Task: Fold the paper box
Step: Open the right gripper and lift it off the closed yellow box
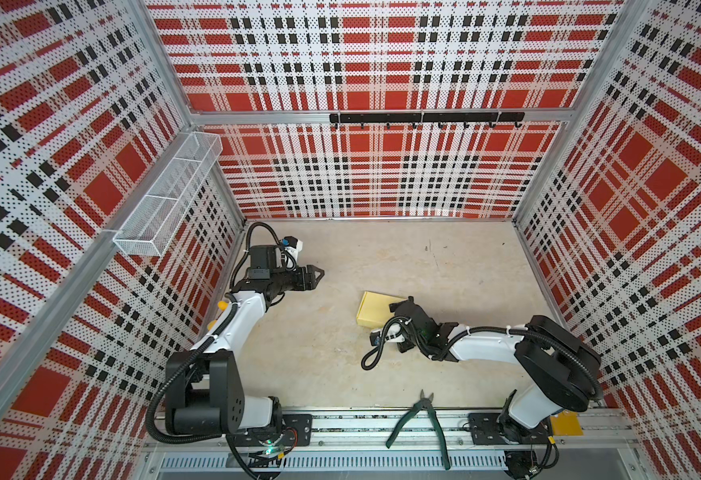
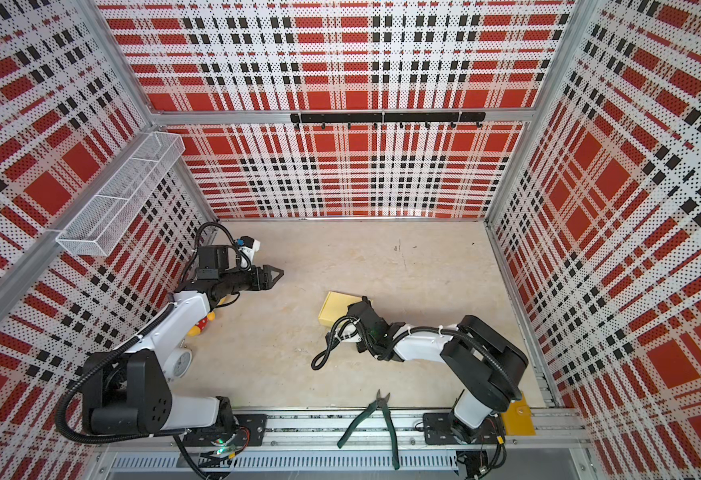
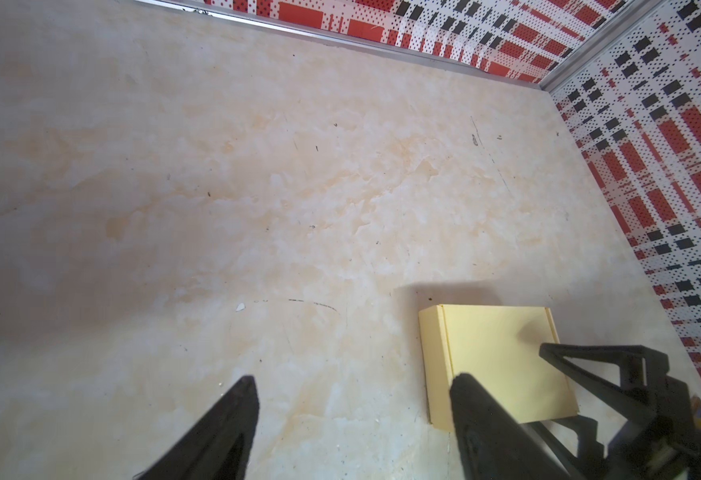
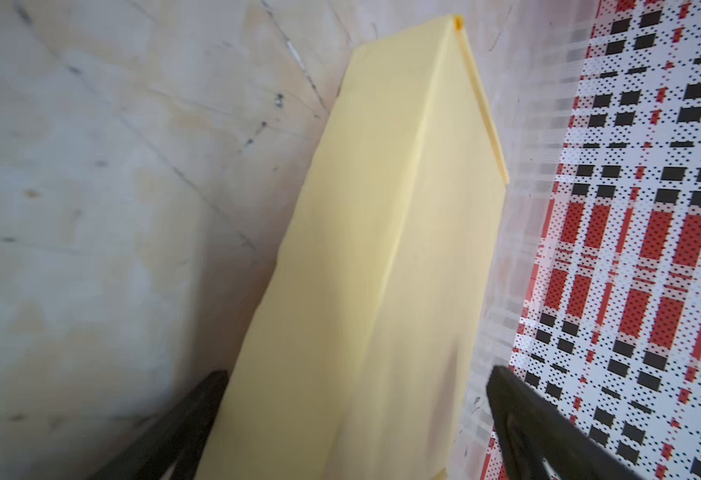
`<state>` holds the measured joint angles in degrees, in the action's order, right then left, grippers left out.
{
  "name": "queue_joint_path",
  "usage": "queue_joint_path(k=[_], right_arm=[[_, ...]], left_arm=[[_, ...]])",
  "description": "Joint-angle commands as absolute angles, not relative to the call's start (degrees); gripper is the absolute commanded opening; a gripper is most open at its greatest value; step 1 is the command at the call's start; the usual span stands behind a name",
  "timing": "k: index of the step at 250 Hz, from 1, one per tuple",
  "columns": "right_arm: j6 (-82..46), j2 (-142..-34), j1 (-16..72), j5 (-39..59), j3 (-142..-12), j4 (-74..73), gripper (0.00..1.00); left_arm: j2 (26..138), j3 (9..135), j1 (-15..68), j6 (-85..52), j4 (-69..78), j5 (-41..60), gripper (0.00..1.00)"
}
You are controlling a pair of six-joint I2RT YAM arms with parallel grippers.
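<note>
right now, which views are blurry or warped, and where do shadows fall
Right wrist view: the box is close and soft, the table beside it smeared. Left wrist view: sharp; the box throws a soft shadow on the table. In both top views: side walls splay out, wide-angle.

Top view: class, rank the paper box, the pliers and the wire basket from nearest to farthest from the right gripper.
1. Paper box: mid-table, right at the right gripper.
2. Pliers: at the near edge, in front.
3. Wire basket: high up, far left.
</note>
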<state>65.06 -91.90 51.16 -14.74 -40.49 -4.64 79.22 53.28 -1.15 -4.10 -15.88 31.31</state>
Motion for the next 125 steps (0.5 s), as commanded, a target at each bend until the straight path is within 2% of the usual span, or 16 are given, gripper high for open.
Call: queue_joint_path(k=[1,48,125], right_arm=[[63.41,-91.05,49.56,-11.51,-40.82,3.46,1.0],[59.8,-94.33,42.3,-2.73,-52.35,19.07,1.0],[57.53,-93.17,42.1,-1.07,-52.47,22.3,1.0]], left_arm=[[78.01,52.78,-1.67,-3.6,-15.32,30.42,0.76],[78.29,52.83,-1.68,-3.62,-15.37,30.27,0.76],[78.56,52.96,-1.64,-2.75,-15.55,29.77,0.78]])
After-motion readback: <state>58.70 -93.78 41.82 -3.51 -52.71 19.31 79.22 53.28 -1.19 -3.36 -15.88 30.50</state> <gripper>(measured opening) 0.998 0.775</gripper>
